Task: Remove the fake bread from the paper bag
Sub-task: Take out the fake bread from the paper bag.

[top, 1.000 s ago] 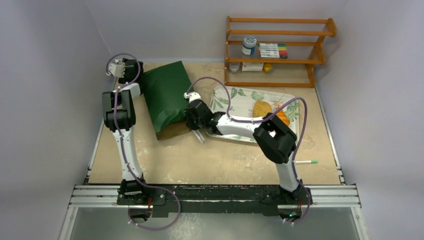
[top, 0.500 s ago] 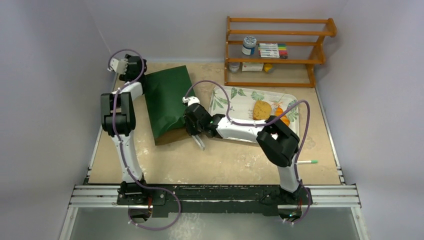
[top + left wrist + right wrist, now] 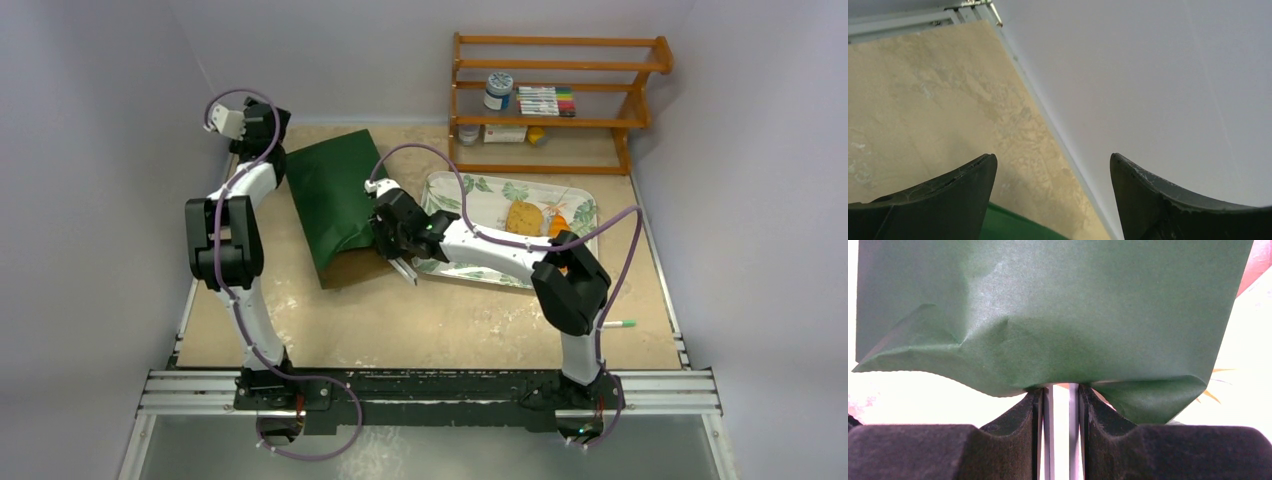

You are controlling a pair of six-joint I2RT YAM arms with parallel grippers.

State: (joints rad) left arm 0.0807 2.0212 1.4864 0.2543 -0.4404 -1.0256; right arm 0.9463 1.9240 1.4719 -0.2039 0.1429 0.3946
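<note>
I get top: high, looking down from behind | wrists: close, low | all 3 share dark green paper bag (image 3: 335,200)

Paper bag (image 3: 335,200) dark green, brown inside. Tray (image 3: 478,190) white with green leaf print; bread (image 3: 523,217) speckled tan, plus orange. Bench (image 3: 440,310) mottled beige.

Bare table (image 3: 420,320) on the near side of the paper bag (image 3: 333,200) mouth gives open approach. Leaf-patterned tray (image 3: 480,190) lies just right of the bag, with the right arm (image 3: 490,250) across it. Wooden rack (image 3: 555,100) occupies the far right.
</note>
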